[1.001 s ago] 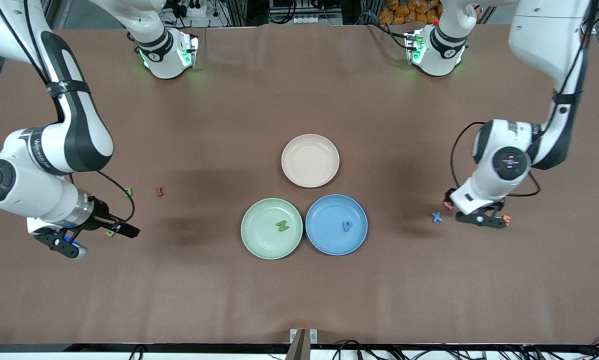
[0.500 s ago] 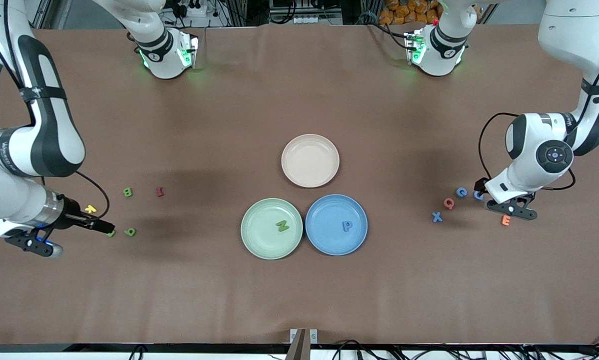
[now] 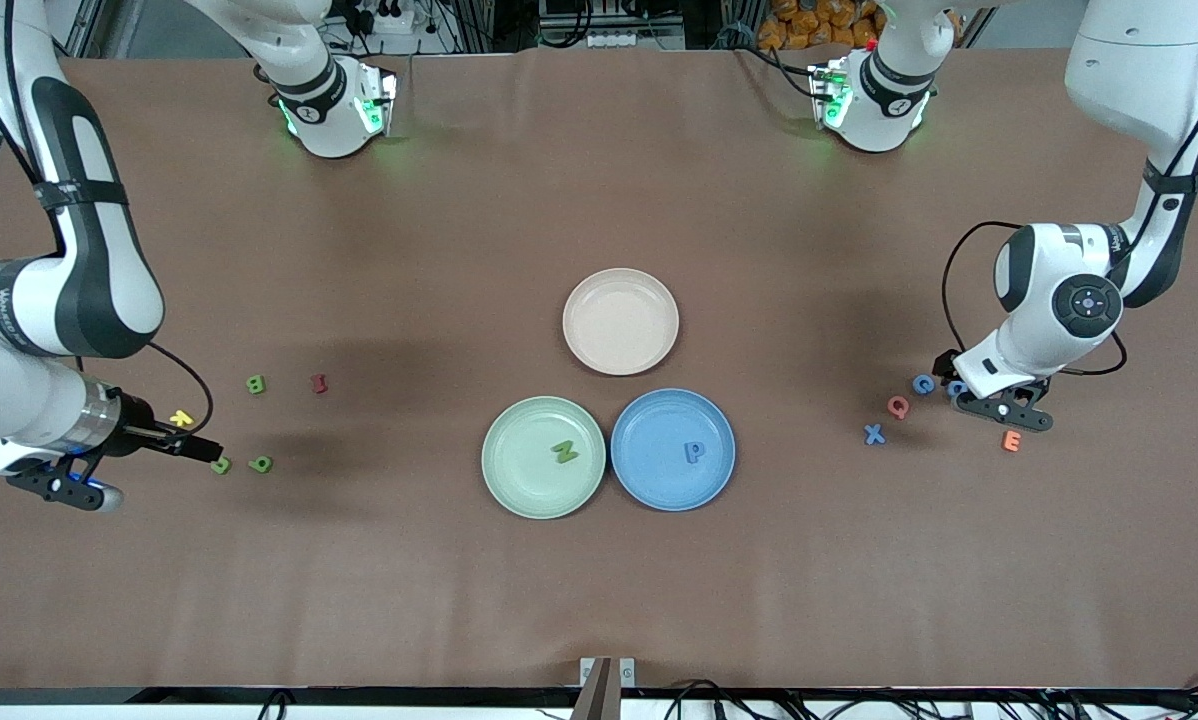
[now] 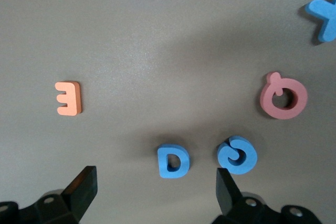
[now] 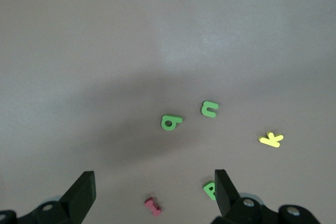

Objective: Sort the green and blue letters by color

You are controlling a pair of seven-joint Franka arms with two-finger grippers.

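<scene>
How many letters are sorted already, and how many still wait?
Two are done: green N on the green plate, blue P on the blue plate. Nothing is held; both end effectors are open. Blue X, C, D, pink Q, orange E, yellow K, one red letter and three green letters remain on the table.

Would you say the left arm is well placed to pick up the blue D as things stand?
Probably yes. The left gripper hangs open over the blue D, which lies flat between its fingers' line; the blue C beside it sits apart, leaving room.
</scene>
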